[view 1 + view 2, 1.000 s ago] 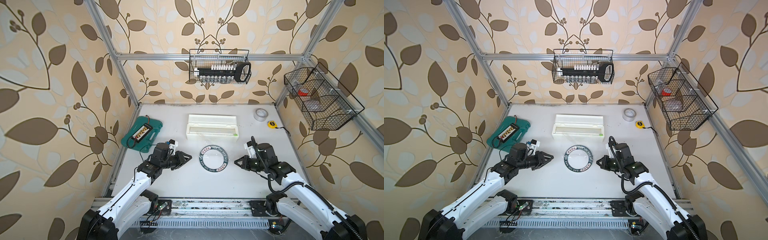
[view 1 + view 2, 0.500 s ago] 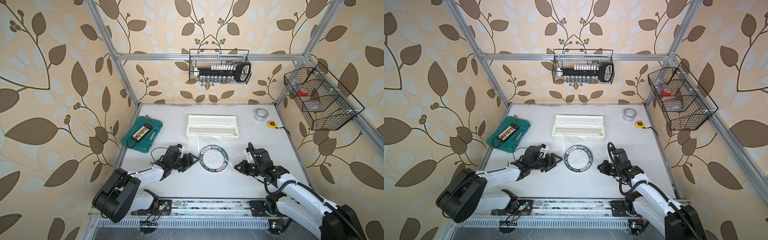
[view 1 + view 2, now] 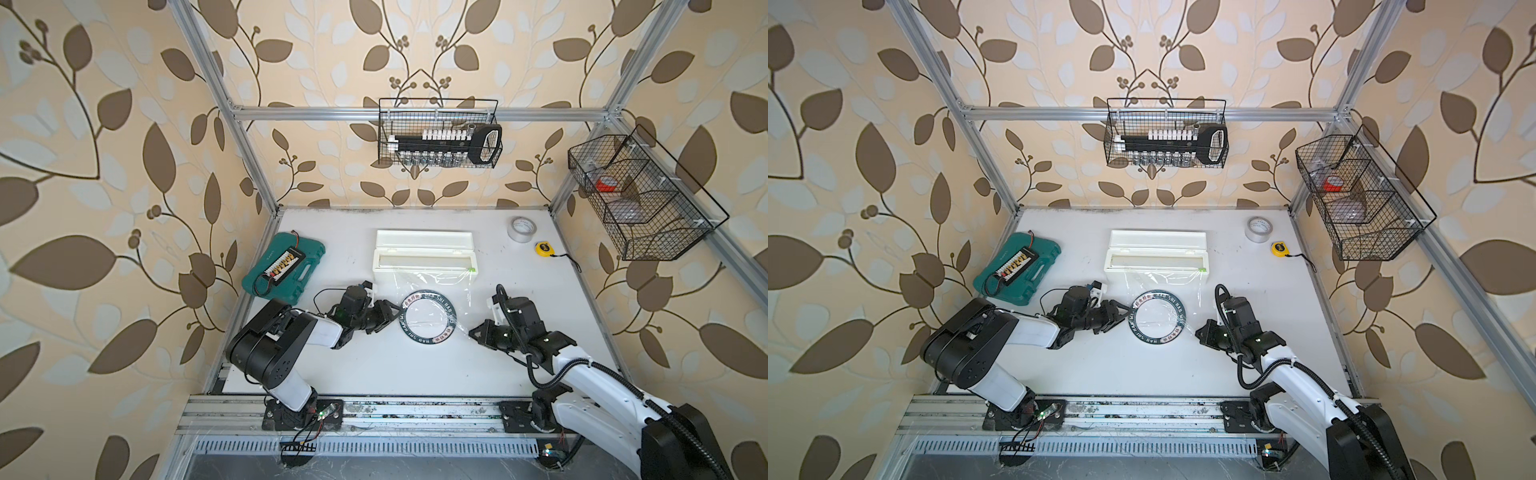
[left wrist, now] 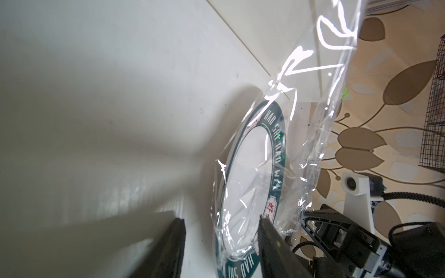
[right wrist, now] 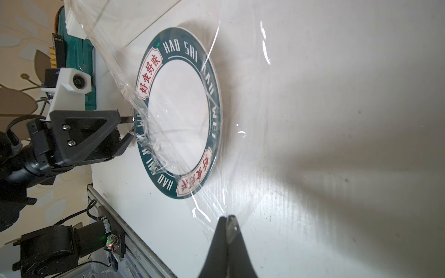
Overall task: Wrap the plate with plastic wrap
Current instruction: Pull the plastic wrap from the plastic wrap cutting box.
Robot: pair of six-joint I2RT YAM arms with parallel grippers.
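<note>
The plate [image 3: 428, 317] [image 3: 1157, 316] lies flat on the white table, in front of the white dispenser box [image 3: 424, 259]. Plastic wrap [image 3: 459, 286] [image 4: 325, 72] [image 5: 120, 36] runs from the box down over the plate. My right gripper [image 3: 473, 332] [image 3: 1200, 330] [image 5: 227, 217] is shut on the film's corner, low beside the plate's right front. At the plate's left rim [image 4: 240, 264] my left gripper [image 3: 392, 316] [image 3: 1123, 311] [image 4: 220, 231] stands open. The rim and a crumpled film edge lie between its jaws.
A green tool case [image 3: 284, 266] with a charger board sits at the left. A grey tape roll [image 3: 522, 228] and a yellow tape measure [image 3: 543, 248] are at the back right. Wire baskets hang on the back wall [image 3: 438, 137] and the right wall [image 3: 640, 199].
My left arm has dropped low and its gripper has come up to the plate's left rim. The film now shows stretched from the box over the plate. My right gripper stays shut.
</note>
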